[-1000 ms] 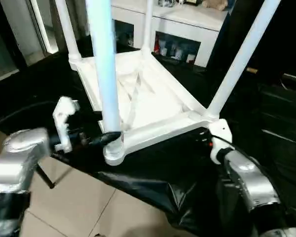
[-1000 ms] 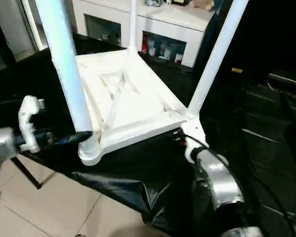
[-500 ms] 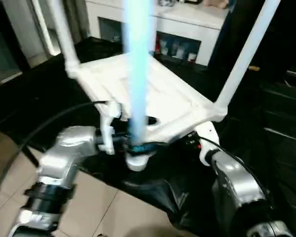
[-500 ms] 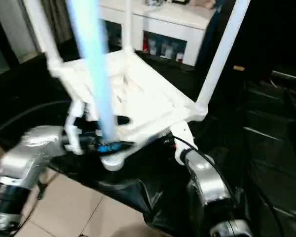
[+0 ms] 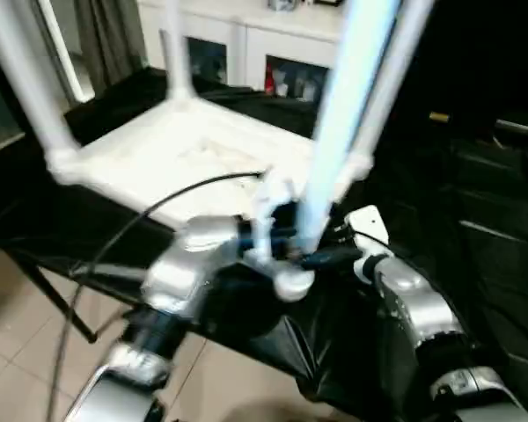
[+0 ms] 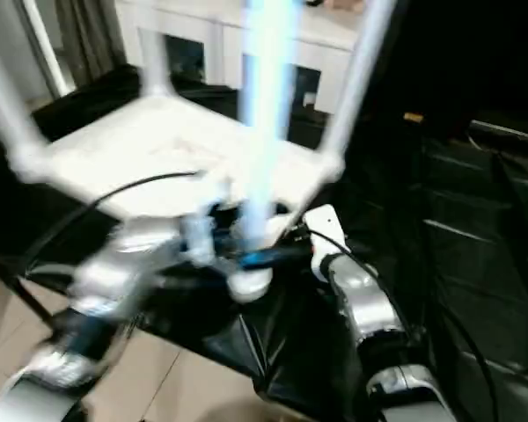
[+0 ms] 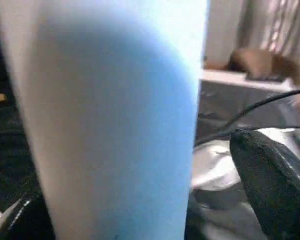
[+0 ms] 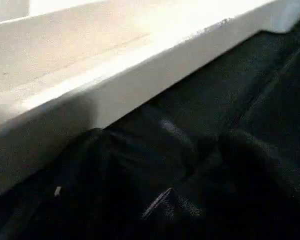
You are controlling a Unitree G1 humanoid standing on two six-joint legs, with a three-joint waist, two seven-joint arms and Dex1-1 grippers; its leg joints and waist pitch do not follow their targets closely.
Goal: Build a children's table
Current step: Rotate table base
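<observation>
Table top [image 5: 158, 154] lay inverted on black sheet [image 5: 334, 343] | left gripper [image 5: 310, 260] open around near leg [image 5: 334, 132] at its base | right gripper: grip unreadable | I'd keep leg plumb, press straight into socket.

4 upright legs [image 5: 22, 83] ring the table top [image 5: 167, 158], its middle open from above.
</observation>
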